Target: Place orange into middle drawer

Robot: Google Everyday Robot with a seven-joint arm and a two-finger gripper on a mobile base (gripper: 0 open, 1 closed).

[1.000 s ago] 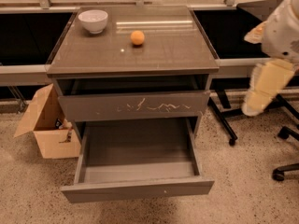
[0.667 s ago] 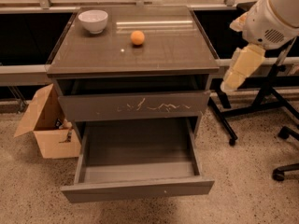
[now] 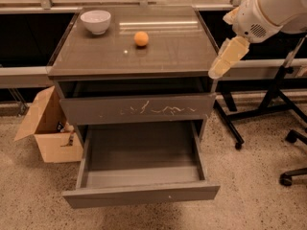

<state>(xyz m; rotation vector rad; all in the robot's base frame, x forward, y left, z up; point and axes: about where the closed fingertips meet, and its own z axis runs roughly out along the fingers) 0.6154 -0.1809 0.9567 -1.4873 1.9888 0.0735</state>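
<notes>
The orange [image 3: 141, 38] is a small round fruit resting on the cabinet's glossy top, near the middle toward the back. The middle drawer [image 3: 140, 196] is pulled out and open, a shallow dark-grey tray with a plain front bearing one tiny pale dot; nothing lies inside it. My gripper [image 3: 217, 72] hangs from the white arm at the upper right. It points down at the cabinet top's front right corner, well to the right of the orange and holding nothing that I can see.
A white bowl [image 3: 96, 21] stands at the back left of the cabinet top [image 3: 96, 56]. The drawer above [image 3: 139, 109], with pale scratches, is closed. An open cardboard box [image 3: 48, 128] sits on the floor at left. A black stand [image 3: 273, 95] and a chair base [image 3: 293, 169] are at right.
The arm has swung left, bringing the gripper from beside the cabinet's right side to its front right corner. The orange, bowl and drawers have not moved.
</notes>
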